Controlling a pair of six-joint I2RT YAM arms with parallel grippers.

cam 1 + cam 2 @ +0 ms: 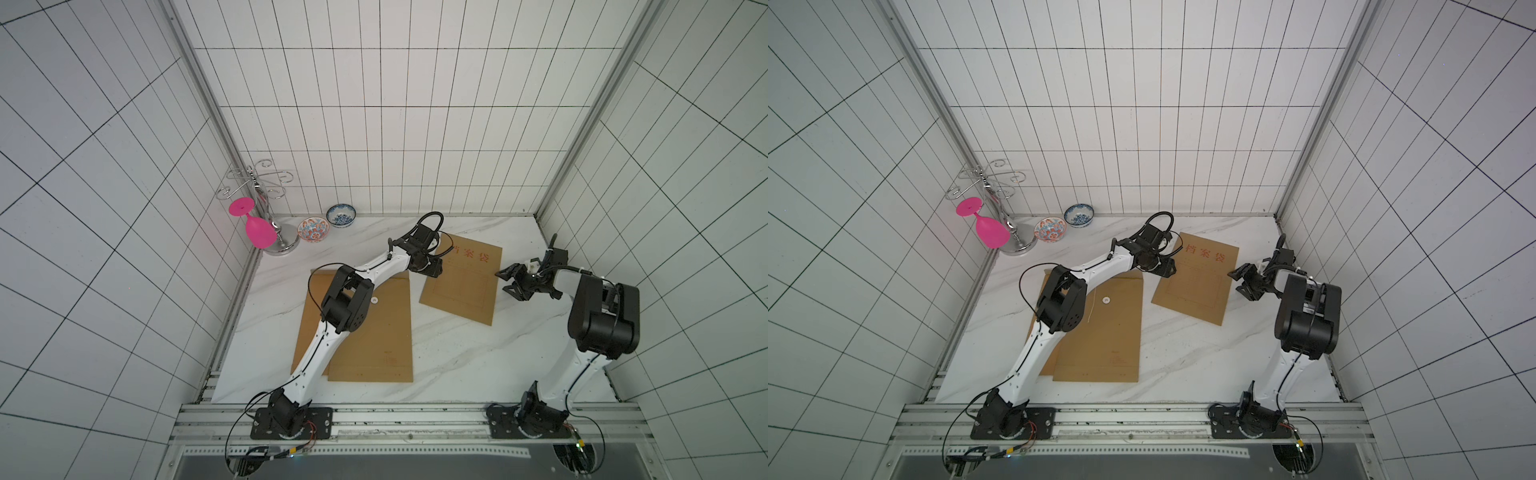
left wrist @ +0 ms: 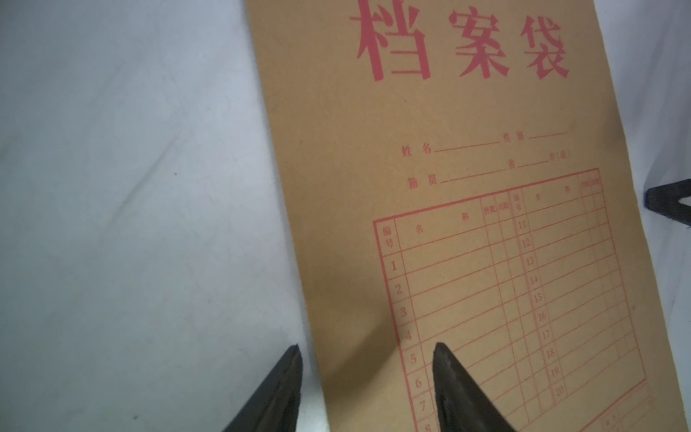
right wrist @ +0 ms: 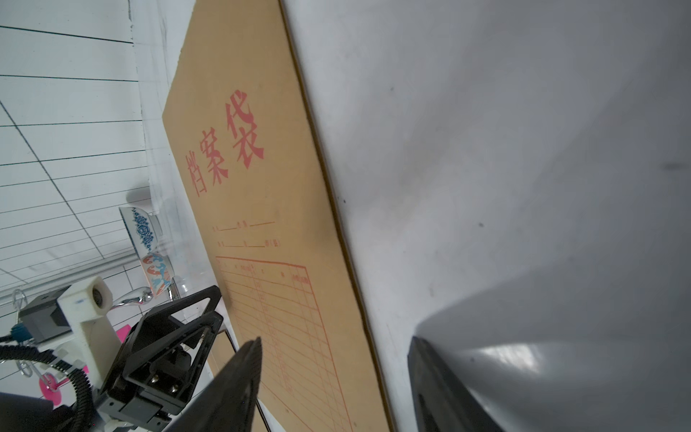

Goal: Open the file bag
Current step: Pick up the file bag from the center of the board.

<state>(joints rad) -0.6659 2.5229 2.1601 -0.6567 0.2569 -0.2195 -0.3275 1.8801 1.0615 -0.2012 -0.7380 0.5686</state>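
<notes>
A brown file bag with red characters lies face up on the marble table, seen in both top views. My left gripper is at its left long edge, open. In the left wrist view the gripper straddles that edge, one finger over the bag and one over the table. My right gripper is open at the opposite edge, which it straddles low in its own view. A second brown file bag lies back up under the left arm, showing a white button and a loose string.
At the back left stand a chrome glass rack with a pink glass hanging upside down, a red-patterned bowl and a blue-patterned bowl. Tiled walls close in the table on three sides.
</notes>
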